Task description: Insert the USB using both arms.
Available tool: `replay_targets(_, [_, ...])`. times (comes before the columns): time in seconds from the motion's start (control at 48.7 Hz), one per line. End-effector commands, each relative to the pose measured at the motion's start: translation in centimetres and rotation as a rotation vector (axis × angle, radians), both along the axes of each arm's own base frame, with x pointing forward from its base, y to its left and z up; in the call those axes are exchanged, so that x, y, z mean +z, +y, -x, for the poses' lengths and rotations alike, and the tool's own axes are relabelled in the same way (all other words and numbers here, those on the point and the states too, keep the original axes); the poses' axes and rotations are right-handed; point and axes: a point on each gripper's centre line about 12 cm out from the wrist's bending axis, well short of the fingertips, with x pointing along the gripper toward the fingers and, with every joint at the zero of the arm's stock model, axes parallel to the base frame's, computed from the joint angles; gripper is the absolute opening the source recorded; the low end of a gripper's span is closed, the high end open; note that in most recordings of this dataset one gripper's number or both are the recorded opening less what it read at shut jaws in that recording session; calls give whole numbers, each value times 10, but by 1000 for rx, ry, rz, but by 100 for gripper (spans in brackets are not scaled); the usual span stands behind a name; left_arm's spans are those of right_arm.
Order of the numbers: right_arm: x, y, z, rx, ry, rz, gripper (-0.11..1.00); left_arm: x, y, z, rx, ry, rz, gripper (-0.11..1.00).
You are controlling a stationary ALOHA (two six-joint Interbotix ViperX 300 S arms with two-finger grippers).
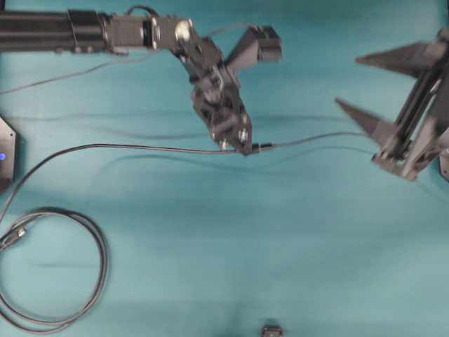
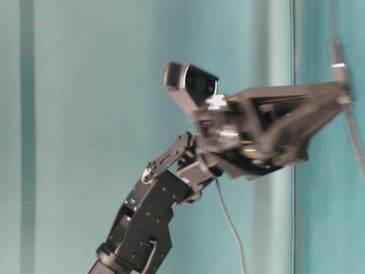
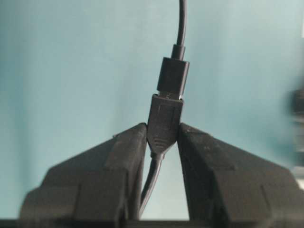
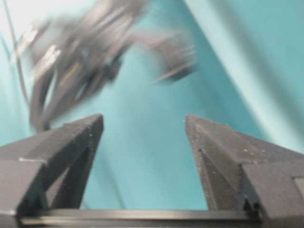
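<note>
My left gripper [image 3: 162, 127] is shut on the black rounded socket end [image 3: 164, 121] of a thin cable that trails off to the left [image 1: 140, 147]. The USB [image 3: 173, 76], a short dark body with a sliver of silvery metal showing at the joint, sits pushed into that socket. From it a dark grey cable [image 1: 316, 137] runs to the right. In the overhead view the joined pair lies at my left gripper [image 1: 243, 146] near the middle of the teal table. My right gripper [image 1: 349, 81] stands open and apart at the right. Nothing is between its fingers [image 4: 144, 121].
A coiled dark cable [image 1: 66, 274] lies at the lower left. At the left edge sits a black box with a blue light [image 1: 5, 156]. A small dark object [image 1: 272, 330] pokes in at the bottom edge. The left arm [image 4: 90, 45] shows blurred in the right wrist view.
</note>
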Motion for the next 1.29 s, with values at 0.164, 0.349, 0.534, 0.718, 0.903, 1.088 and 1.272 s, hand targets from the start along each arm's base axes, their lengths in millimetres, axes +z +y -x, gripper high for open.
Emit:
replay_targets(0.164, [5, -7, 5, -36, -47, -45, 77, -3, -11, -12, -3, -95, -246, 21])
replay_targets(0.349, [4, -11, 5, -59, -50, -52, 77, -27, -25, -4, -127, -40, -337, 21])
replay_targets(0.534, [2, -13, 5, -66, -48, -52, 77, -28, -28, -7, -149, -54, -384, 21])
replay_targets(0.718, [4, -13, 7, -64, -54, -56, 78, -16, -27, -10, -128, -91, -393, 21])
replay_targets(0.903, [7, -16, 13, -68, -76, -72, 78, 3, -27, -8, -98, -121, -390, 46])
replay_targets(1.088, [6, -18, 21, -61, -113, -108, 78, 36, -27, -6, -60, -185, -390, 74])
replay_targets(1.272, [1, -21, 34, -25, -164, -161, 78, 74, -29, 7, -43, -257, -398, 73])
